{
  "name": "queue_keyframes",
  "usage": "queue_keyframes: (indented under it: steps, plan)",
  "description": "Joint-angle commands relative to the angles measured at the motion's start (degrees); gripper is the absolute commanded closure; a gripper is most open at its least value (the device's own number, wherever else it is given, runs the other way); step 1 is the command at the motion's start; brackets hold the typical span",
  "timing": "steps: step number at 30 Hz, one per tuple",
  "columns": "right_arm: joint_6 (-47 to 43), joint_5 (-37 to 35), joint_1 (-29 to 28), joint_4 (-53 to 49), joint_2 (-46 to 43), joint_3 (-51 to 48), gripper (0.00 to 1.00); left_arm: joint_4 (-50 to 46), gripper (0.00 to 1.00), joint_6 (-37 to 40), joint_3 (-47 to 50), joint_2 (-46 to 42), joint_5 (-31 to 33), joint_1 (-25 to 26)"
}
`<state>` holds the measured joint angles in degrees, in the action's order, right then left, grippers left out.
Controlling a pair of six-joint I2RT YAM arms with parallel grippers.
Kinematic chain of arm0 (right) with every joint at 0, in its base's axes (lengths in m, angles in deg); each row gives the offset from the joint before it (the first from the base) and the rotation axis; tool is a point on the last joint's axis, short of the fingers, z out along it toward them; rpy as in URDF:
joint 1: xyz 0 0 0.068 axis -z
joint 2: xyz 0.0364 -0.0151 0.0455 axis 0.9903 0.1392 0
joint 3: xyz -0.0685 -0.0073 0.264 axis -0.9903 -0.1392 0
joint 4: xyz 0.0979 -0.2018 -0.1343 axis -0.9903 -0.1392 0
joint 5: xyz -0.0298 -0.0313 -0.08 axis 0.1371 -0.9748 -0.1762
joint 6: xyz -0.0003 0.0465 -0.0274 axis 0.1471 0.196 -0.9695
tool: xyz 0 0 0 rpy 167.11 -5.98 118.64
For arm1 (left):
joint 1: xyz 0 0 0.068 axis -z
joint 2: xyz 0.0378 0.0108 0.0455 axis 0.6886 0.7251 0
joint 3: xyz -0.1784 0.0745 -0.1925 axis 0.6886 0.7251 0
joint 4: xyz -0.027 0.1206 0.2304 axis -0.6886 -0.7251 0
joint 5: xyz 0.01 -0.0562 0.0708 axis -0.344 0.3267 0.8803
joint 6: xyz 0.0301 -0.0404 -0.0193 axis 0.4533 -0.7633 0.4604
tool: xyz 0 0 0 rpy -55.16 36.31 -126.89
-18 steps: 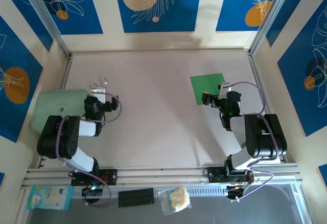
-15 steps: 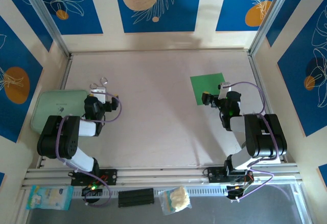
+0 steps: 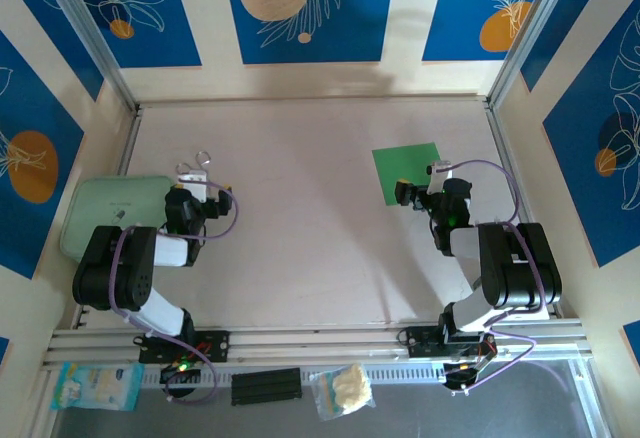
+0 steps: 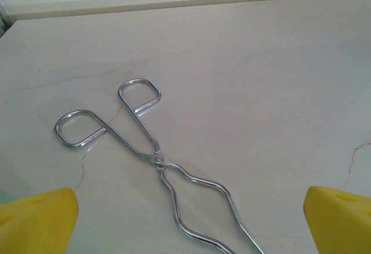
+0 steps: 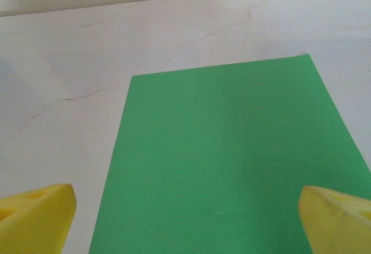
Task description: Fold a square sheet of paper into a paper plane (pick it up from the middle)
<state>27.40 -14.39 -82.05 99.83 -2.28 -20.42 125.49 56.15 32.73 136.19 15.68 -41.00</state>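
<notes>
The right gripper (image 5: 185, 222) is seen with its two yellow fingertips (image 5: 36, 212) set wide apart, and nothing is held between them. Just ahead of it, and reaching in between the fingertips, the thin bright green square sheet of paper (image 5: 232, 149) is laid flat and unfolded on the pale marbled table (image 5: 69, 57). In the top view it is found in the far right part of the table, with its near edge at the gripper. The fingertips do not touch the table.

The sheet is judged to be very light, limp and easily creased. As it lies flat, no edge is offered for a pinch. A hold at its middle, a little ahead of the gripper, would probably need the fingers pressed down and drawn together, so that a small ridge is raised.

The left gripper (image 4: 185, 222) is also spread wide and empty, above thin silver wire tongs (image 4: 156, 158), well apart from the sheet. A pale mint-green rounded pouch (image 3: 105, 208) is lying beside that arm.
</notes>
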Motion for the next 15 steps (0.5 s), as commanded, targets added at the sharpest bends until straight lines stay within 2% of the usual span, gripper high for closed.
queue_keyframes:
  steps: [1, 15]
  plan:
    - [-0.68, 1.06, 0.41, -0.06, 0.10, 1.12, 0.01, 0.40, 0.01, 1.18, -0.73, 0.26, 0.22, 0.38]
    - [-0.90, 1.09, 0.33, 0.68, -0.12, 0.56, 0.01, 1.06, 0.01, 1.27, -0.33, 0.09, 0.00, 0.46]
